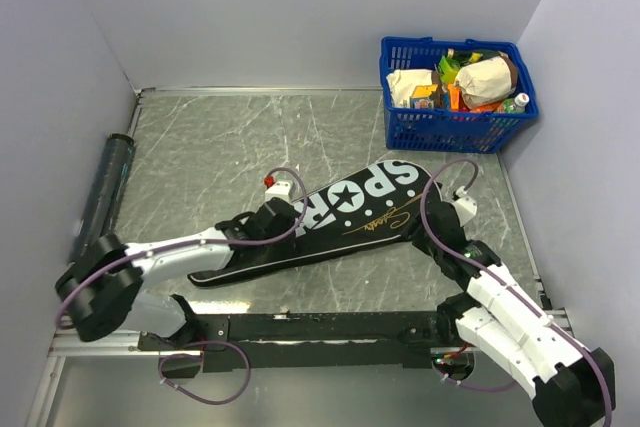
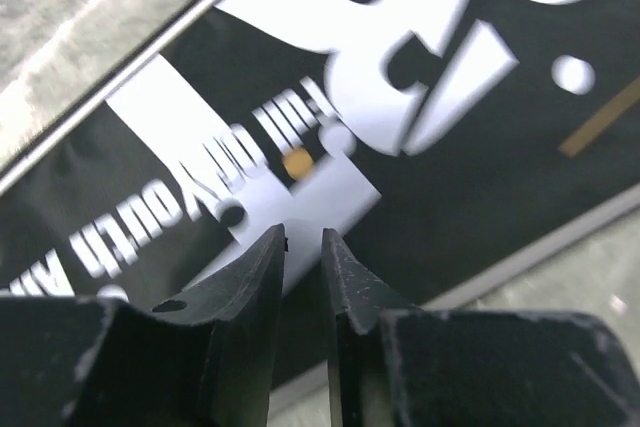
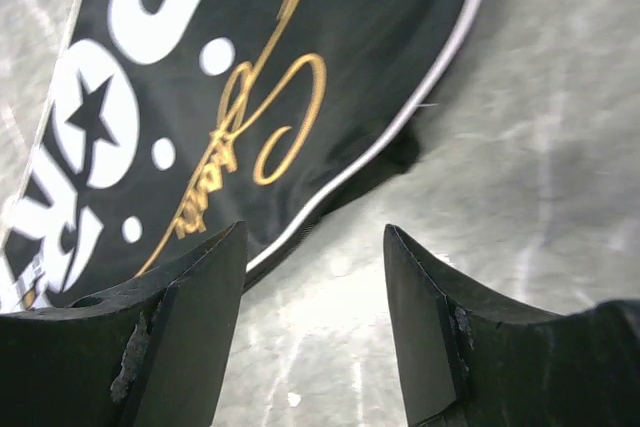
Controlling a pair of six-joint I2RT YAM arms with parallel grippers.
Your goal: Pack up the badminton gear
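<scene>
Black racket-shaped fabric bag lettered "SPORT" (image 1: 350, 217) lies flat at the middle of the grey marbled table (image 1: 220, 137). Left gripper (image 2: 303, 237) hangs over its lettering, jaws a narrow slit apart, empty. Right gripper (image 3: 315, 232), jaws wide apart, hangs over its piped edge.

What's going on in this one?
Both arms are at the black racket bag, which lies flat mid-table. The left end effector hangs over its lettering, barely open; the right end effector is open at its rounded edge. Neither holds anything. The dark tube lies by the left wall, and the blue basket sits far right.
</scene>
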